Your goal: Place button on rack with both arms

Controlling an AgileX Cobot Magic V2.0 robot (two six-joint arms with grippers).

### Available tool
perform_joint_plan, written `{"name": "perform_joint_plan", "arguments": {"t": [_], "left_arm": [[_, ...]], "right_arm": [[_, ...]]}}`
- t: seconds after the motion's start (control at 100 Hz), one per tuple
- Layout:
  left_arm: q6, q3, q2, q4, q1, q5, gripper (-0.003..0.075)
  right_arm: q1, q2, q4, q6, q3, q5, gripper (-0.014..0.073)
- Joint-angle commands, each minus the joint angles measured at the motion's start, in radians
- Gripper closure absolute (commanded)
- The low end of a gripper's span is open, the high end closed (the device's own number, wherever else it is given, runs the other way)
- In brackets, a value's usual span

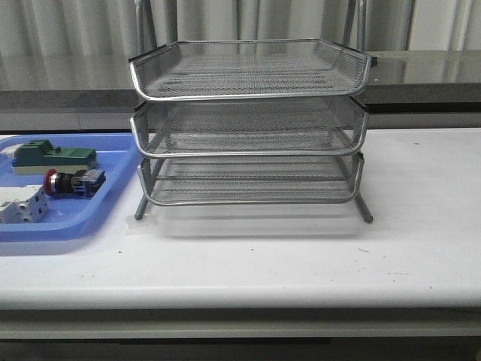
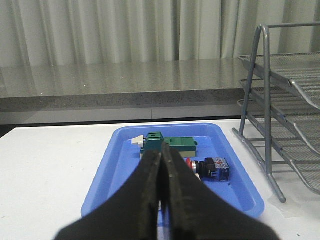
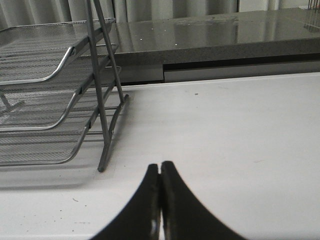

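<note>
The button (image 1: 72, 182), with its red head, black body and blue rear block, lies on its side in a blue tray (image 1: 98, 214) at the table's left. The left wrist view shows the button (image 2: 212, 167) just past my left gripper (image 2: 161, 152), which is shut and empty above the tray's near end. The silver wire-mesh rack (image 1: 252, 124) stands at the table's middle with three tiers. My right gripper (image 3: 160, 166) is shut and empty over bare table, to the right of the rack (image 3: 50, 95). Neither gripper shows in the front view.
The blue tray (image 2: 240, 187) also holds a green-topped block (image 1: 52, 156) (image 2: 167, 144) and a white terminal block (image 1: 21, 207). A grey counter ledge (image 1: 421, 71) and curtains run behind the table. White tabletop (image 1: 421, 218) lies right of the rack.
</note>
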Motion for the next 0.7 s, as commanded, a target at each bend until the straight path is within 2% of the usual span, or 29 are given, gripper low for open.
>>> {"name": "perform_joint_plan", "arguments": {"t": [0.0, 0.32, 0.69], "left_arm": [[-0.011, 0.048, -0.031, -0.004, -0.003, -0.080, 0.0740], [-0.011, 0.048, -0.031, -0.004, -0.003, -0.080, 0.0740], [-0.011, 0.048, -0.031, -0.004, -0.003, -0.080, 0.0740]], "right_arm": [[0.000, -0.021, -0.005, -0.002, -0.015, -0.085, 0.0653], [0.000, -0.021, -0.005, -0.002, -0.027, -0.094, 0.0653], [0.000, 0.055, -0.007, -0.003, -0.216, 0.002, 0.0653]]}}
